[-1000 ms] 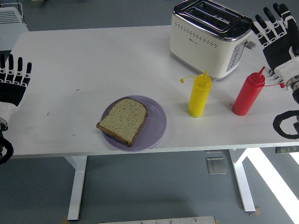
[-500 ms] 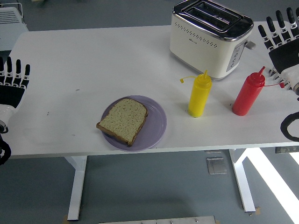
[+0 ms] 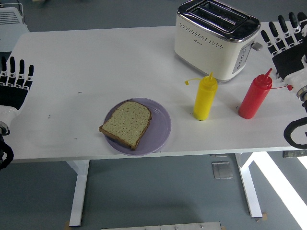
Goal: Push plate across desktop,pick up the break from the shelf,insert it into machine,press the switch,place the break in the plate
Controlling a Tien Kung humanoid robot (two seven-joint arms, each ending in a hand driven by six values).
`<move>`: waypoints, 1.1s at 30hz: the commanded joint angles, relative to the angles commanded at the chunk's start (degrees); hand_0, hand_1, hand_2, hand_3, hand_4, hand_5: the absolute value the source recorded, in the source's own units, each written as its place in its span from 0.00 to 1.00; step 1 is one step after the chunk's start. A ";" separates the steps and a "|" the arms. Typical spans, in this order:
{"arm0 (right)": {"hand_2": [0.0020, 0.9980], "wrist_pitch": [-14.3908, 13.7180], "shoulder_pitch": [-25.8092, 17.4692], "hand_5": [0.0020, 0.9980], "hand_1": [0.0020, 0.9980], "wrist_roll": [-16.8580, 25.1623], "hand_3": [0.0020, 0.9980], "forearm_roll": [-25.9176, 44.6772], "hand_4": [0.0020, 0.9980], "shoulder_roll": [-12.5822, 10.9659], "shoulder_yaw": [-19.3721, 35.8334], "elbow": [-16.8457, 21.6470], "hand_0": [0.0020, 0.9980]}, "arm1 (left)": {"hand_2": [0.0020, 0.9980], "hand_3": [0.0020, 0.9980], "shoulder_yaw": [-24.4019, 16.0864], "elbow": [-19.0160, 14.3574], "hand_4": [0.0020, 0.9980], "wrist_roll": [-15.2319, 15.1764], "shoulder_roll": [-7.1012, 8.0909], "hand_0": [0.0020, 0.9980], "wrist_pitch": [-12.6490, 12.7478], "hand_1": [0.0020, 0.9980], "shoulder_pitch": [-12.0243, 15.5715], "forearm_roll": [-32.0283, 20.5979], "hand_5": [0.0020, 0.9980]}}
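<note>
A slice of bread (image 3: 126, 123) lies on the purple plate (image 3: 163, 125) near the table's front edge, left of centre. The cream and chrome toaster (image 3: 216, 38) stands at the back right with both slots empty and its lever (image 3: 257, 46) on the right side. My right hand (image 3: 287, 42) hovers just right of the toaster, fingers spread and holding nothing. My left hand (image 3: 13, 85) is at the far left edge of the table, fingers straight and empty.
A yellow squeeze bottle (image 3: 205, 97) and a red squeeze bottle (image 3: 255, 95) stand in front of the toaster, between it and the table's front edge. A white rack (image 3: 12, 17) shows at the top left corner.
My right hand drifted right and slightly down, then came back slightly left toward the toaster. The left hand shifted only a little. Bread, plate and bottles have not moved.
</note>
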 joint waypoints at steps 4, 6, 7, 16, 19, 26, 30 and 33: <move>0.63 -0.03 0.18 0.34 0.67 0.09 0.60 -0.35 0.66 0.09 -0.11 -0.07 0.75 | 0.66 0.68 -0.03 0.02 0.62 0.04 0.00 0.78 -0.02 0.71 -0.03 -0.16 1.00; 0.63 -0.04 0.30 0.34 0.67 0.11 0.59 -0.47 0.66 0.15 -0.13 -0.07 0.75 | 0.66 0.68 -0.03 0.03 0.62 0.07 0.00 0.78 -0.03 0.71 -0.05 -0.23 1.00; 0.63 -0.04 0.34 0.34 0.67 0.12 0.59 -0.53 0.66 0.16 -0.15 -0.06 0.75 | 0.66 0.68 -0.02 0.05 0.62 0.09 0.00 0.78 -0.04 0.71 -0.06 -0.27 1.00; 0.63 -0.12 0.33 0.34 0.67 0.21 0.59 -0.54 0.66 0.22 -0.38 0.04 0.75 | 0.66 0.68 -0.03 0.05 0.61 0.15 0.01 0.78 -0.02 0.71 -0.03 -0.44 1.00; 0.63 -0.16 0.31 0.34 0.67 0.23 0.59 -0.54 0.66 0.24 -0.62 0.02 0.75 | 0.66 0.68 -0.02 -0.02 0.61 0.12 0.04 0.78 0.01 0.71 -0.05 -0.36 1.00; 0.63 -0.31 0.35 0.34 0.67 0.26 0.59 -0.66 0.66 0.27 -1.23 -0.20 0.75 | 0.66 0.68 -0.23 0.18 0.61 0.00 0.14 0.78 0.04 0.71 -0.14 -0.15 1.00; 0.63 -0.35 0.30 0.34 0.67 0.27 0.59 -0.74 0.66 0.33 -1.59 -0.25 0.75 | 0.66 0.68 -0.37 0.17 0.61 -0.05 0.20 0.78 0.05 0.71 -0.21 0.05 1.00; 0.63 -0.37 0.31 0.34 0.67 0.26 0.59 -0.80 0.66 0.34 -1.72 -0.26 0.75 | 0.66 0.68 -0.42 0.15 0.61 -0.07 0.24 0.78 0.05 0.71 -0.26 0.08 1.00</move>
